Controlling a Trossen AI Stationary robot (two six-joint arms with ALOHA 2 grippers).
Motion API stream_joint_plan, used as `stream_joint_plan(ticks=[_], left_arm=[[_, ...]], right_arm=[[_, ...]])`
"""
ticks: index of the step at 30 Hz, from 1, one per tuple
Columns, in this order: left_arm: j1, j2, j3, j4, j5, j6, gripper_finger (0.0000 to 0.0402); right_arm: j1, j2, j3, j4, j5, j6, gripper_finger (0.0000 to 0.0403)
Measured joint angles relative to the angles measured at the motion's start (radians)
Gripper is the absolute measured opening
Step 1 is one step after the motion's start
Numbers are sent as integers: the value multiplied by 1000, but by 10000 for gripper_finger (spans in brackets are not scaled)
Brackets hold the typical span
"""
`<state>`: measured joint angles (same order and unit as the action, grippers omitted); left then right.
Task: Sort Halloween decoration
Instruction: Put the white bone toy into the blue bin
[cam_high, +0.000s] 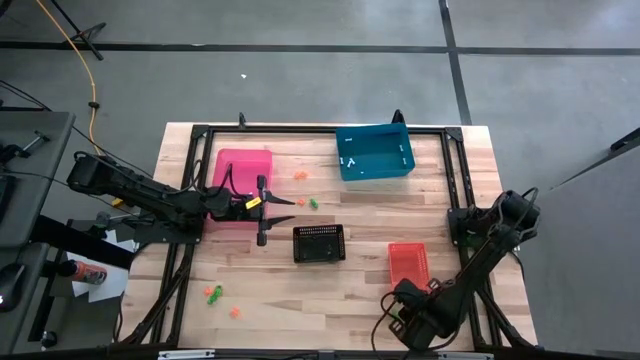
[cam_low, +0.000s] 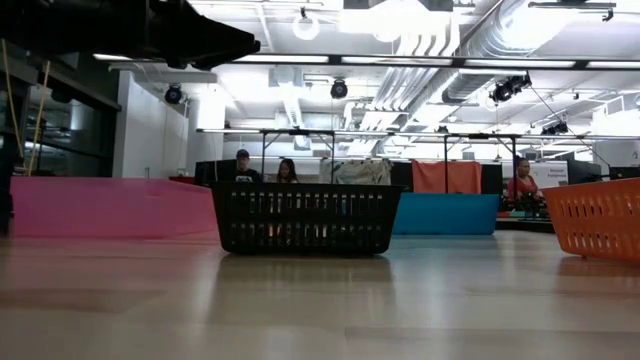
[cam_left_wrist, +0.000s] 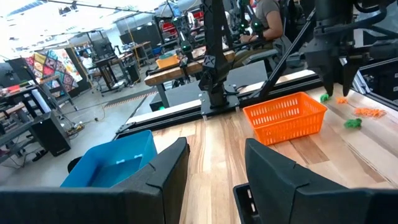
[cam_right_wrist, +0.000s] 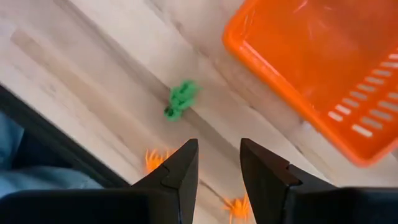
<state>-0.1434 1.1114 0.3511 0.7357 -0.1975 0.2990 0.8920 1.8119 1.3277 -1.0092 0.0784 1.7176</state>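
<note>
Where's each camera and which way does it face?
High: overhead, straight down on wooden table; left arm, right arm show.
Low: tabletop height, level past black mesh basket into room; dark arm overhead.
Left wrist: past open left gripper towards orange slotted plastic basket.
Right wrist: down past open right gripper at small green trinket.
Shared: wrist views both see that basket.

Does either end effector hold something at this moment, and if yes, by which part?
Nothing is held. The left end effector is open and empty above the table, and the right end effector is open over a green trinket, not touching it.
</note>
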Motion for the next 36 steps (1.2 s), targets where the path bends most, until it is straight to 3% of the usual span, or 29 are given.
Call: stream_joint_plan(ticks=[10, 13, 25, 36], left_arm=[[0, 0, 0, -7, 0, 0, 144], [0, 0, 0, -7, 0, 0, 144], [0, 0, 0, -7, 0, 0, 144], [0, 0, 0, -21, 0, -1, 144]], right_arm=[[30, 2, 0, -52, -85, -9, 169], [53, 2, 0, -104, -96, 60, 178], [24, 3, -1, -275, -49, 209, 163], [-24, 3, -1, -247, -112, 109, 151]])
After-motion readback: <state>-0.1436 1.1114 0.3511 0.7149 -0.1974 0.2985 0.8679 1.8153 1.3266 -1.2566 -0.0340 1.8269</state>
